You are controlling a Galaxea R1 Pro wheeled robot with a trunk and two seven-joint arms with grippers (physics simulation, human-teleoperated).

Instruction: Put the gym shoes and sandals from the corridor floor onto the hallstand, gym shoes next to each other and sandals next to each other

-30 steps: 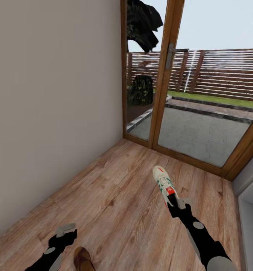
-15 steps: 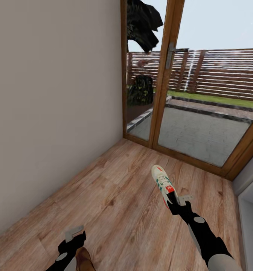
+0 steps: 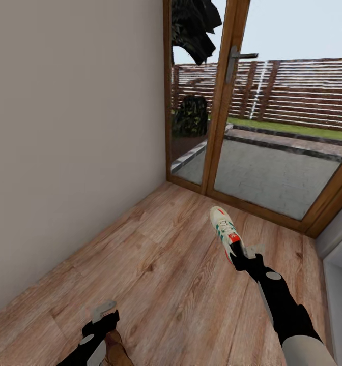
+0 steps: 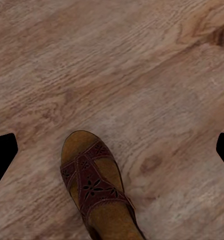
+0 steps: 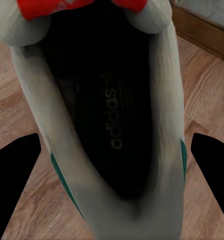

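Note:
One gym shoe [image 3: 223, 230], cream with green stripes and a red tongue, hangs tilted above the corridor floor [image 3: 155, 264]. My right gripper [image 3: 242, 251] is shut on its heel end. In the right wrist view the shoe's dark inside [image 5: 109, 115] lies between the two fingers [image 5: 17, 185]. One brown sandal [image 3: 117, 351] lies on the floor at the lower edge of the head view. My left gripper [image 3: 104, 309] hovers open just above it. The left wrist view looks down on the sandal [image 4: 97, 190], with nothing between the wide-apart fingers [image 4: 2, 155].
A plain wall [image 3: 74, 152] runs along the left. A wood-framed glass door [image 3: 227, 117] closes the far end. The edge of a pale white shelf unit [image 3: 339, 274] shows at the right; I cannot tell whether it is the hallstand.
The head view has shifted slightly. My left gripper has moved right, over the sandal. The right gripper still holds the gym shoe, a little higher.

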